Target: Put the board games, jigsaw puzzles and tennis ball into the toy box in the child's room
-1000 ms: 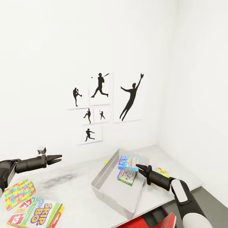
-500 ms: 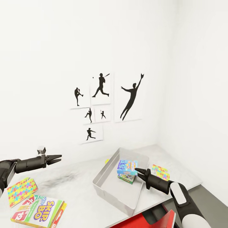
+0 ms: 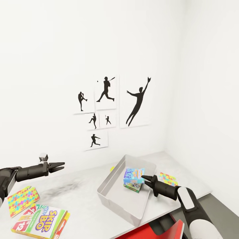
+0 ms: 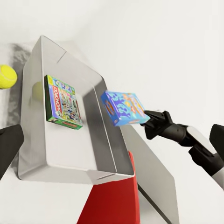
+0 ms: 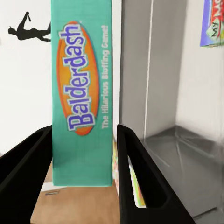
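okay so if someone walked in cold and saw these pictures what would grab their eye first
Probably the right gripper holding a blue game box over the grey toy box on the table, where a green-edged game already lies. Next, the black baseball silhouettes on the white wall behind, and the bright Skip-Bo box at the table's near left.

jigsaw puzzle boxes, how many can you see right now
2. One jigsaw puzzle lies on the table's left end, beside the SKIP-BO box. The other jigsaw puzzle lies on the table right of the toy box, partly hidden behind the right claw.
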Robot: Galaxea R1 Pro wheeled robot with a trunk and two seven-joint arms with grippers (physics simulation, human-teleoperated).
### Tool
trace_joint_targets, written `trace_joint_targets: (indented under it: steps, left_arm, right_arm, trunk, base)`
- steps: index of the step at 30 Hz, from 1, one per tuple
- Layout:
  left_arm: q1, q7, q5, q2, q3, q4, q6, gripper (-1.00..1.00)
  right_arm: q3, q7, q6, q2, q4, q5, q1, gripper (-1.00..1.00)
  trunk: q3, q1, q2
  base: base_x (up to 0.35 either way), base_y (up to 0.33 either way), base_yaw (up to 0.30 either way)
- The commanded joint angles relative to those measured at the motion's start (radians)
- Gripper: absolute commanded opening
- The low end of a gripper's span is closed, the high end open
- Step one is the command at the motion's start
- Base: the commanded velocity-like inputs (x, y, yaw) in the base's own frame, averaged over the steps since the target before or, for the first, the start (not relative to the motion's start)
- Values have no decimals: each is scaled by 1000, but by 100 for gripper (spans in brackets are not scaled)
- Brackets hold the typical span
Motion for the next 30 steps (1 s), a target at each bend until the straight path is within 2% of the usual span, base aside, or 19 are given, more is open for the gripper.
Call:
trace_joint_targets:
  steps: [1, 3, 12, 21, 30]
  left_arm:
    - [0, -6, -5, -1, 2, 0, 11, 100]
    - [0, -6, -5, -1, 1, 0, 11, 100]
    - [0, -6, -5, -3, 1, 0, 11, 100]
    - [0, -6, -4, -3, 1, 0, 11, 100]
    - [0, -6, -4, -3, 1, 0, 11, 100]
  right_arm:
    - [-4, -1, 5, 1, 0, 6, -2, -100]
    - [-5, -63, 5, 1, 0, 5, -22, -100]
    - [-6, -245, 6, 6, 0, 3, -93, -100]
    - [-6, -438, 9, 51, 0, -19, -140, -100]
    - [-5, -556, 9, 85, 0, -54, -145, -100]
  trunk:
    - [0, 0, -1]
    - [0, 0, -1]
    - [0, 0, -1]
    - [0, 0, -1]
    - [0, 0, -1]
  base:
    - [0, 0, 0]
    - [0, 0, 0]
    - [0, 0, 0]
    - [0, 0, 0]
    - [0, 0, 0]
